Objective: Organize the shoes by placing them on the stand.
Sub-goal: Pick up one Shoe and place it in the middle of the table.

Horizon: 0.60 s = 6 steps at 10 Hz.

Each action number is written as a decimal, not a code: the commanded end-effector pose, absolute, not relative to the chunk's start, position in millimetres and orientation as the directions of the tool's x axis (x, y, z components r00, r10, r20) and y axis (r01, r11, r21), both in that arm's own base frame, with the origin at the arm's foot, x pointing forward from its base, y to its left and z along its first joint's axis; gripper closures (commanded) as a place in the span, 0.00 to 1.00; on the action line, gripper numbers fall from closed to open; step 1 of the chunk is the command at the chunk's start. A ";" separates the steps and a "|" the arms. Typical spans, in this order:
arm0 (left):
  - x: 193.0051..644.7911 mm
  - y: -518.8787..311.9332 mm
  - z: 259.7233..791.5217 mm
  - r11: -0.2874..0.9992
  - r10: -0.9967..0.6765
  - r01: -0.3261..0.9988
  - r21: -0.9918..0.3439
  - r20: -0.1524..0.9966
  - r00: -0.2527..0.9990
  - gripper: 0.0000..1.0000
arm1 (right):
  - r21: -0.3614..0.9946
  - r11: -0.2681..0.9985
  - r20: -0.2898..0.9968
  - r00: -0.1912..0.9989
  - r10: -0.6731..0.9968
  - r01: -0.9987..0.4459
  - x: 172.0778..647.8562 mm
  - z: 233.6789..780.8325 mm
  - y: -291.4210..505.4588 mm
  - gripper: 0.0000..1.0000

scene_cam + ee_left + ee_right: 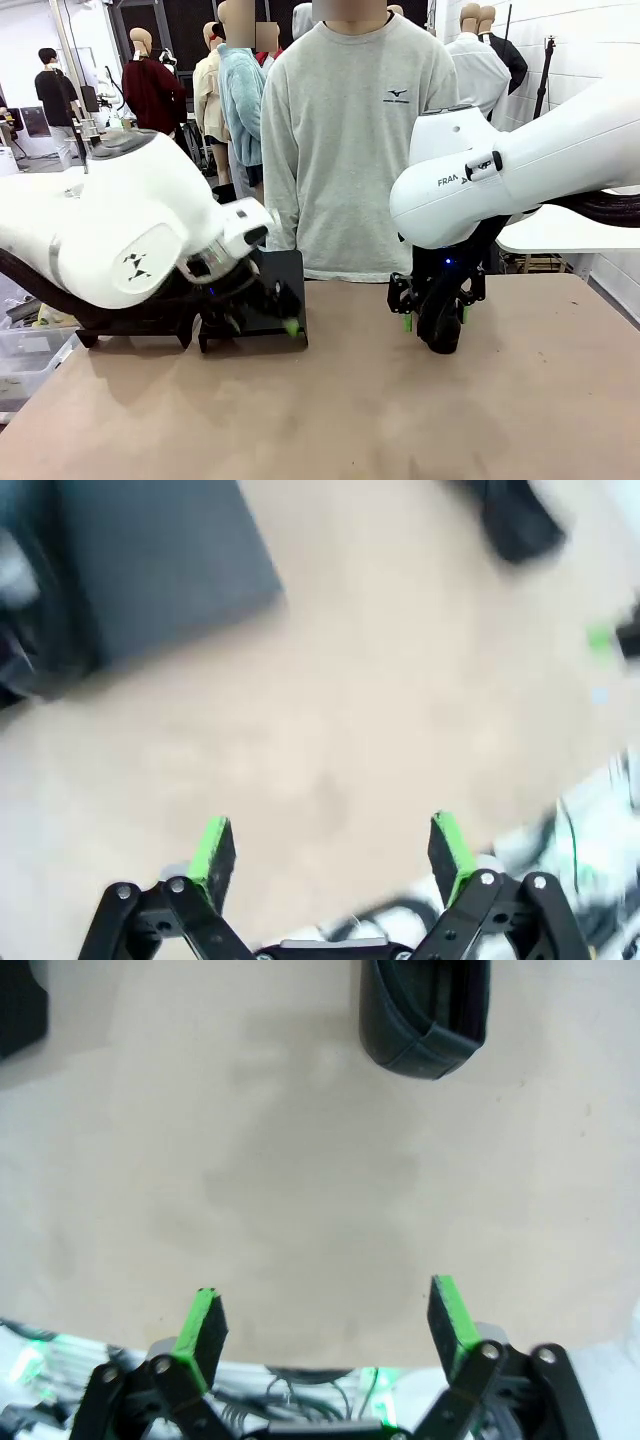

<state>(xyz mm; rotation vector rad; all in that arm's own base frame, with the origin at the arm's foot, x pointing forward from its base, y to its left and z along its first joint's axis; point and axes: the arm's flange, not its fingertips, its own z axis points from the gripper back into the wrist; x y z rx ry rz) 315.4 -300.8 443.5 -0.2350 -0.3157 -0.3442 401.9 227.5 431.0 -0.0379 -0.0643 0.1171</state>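
One black glossy shoe [441,338] stands on the table right of the middle, beyond my right gripper [436,318]. In the right wrist view that shoe [425,1015] lies at the top edge, its open end toward me, well ahead of my open right gripper [325,1320], which holds nothing. The black stand [272,285] sits left of the middle at the far edge. My left gripper [282,318] hangs in front of it. In the blurred left wrist view, my left gripper [330,845] is open over bare table, with the stand [160,570] upper left and the shoe [515,520] upper right.
A person in a grey sweatshirt [350,140] stands at the far side of the brown table [350,420]. A dark shape [20,1010] fills the upper left corner of the right wrist view. Clear plastic bins [25,350] sit off the table's left edge.
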 end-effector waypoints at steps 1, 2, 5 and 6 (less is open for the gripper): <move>327.4 -283.7 444.9 0.939 -0.261 0.251 -0.237 -0.015 0.965 0.00 | -0.045 0.993 0.055 0.993 0.109 -0.106 401.4 432.4 227.6 0.00; 330.7 -278.1 425.3 0.946 -0.238 0.202 -0.255 -0.117 0.964 0.00 | -0.045 0.993 0.055 0.993 0.109 -0.106 401.4 432.4 227.6 0.00; 327.5 -273.2 424.5 0.955 -0.193 0.167 -0.243 -0.087 0.977 0.00 | -0.030 0.993 0.045 0.992 0.115 -0.114 441.4 444.7 214.7 0.00; 329.1 -273.3 427.1 0.952 -0.199 0.181 -0.246 -0.051 0.979 0.00 | -0.015 0.993 0.034 0.992 0.120 -0.120 468.4 447.9 208.7 0.00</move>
